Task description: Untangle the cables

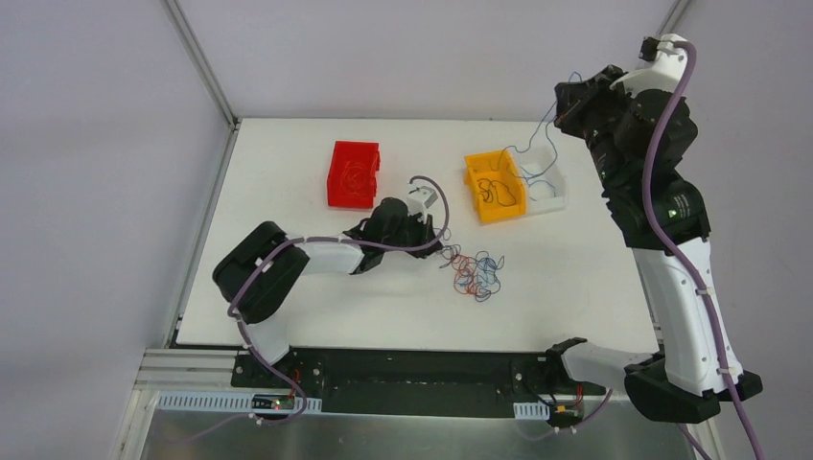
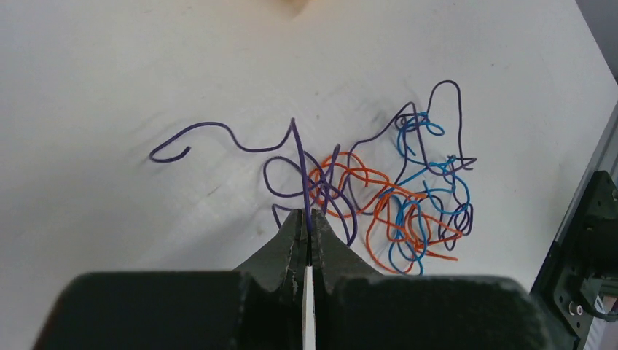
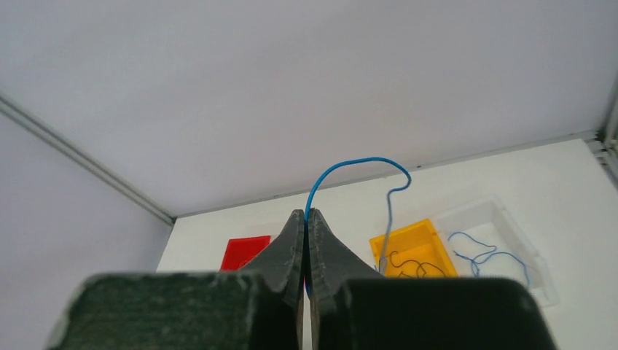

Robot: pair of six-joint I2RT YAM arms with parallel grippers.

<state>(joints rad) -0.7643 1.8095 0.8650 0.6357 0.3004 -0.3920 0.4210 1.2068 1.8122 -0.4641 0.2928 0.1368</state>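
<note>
The cables (image 1: 473,273) lie as a small knot of orange, blue and purple wires on the white table, seen close in the left wrist view as a tangle (image 2: 397,200). My left gripper (image 2: 309,217) is low at the knot's left edge (image 1: 441,249), shut on a purple wire (image 2: 297,153) that loops away to the left. My right gripper (image 3: 306,215) is raised high at the back right (image 1: 566,107), shut on a blue wire (image 3: 357,162). That blue wire arcs up and hangs down toward the yellow bin (image 3: 419,232).
Three bins stand at the back of the table: a red bin (image 1: 333,177), a yellow bin (image 1: 472,177) holding dark wires, and a clear tray (image 1: 559,196) holding blue wires. The table's front edge and a metal rail (image 2: 594,168) run near the knot.
</note>
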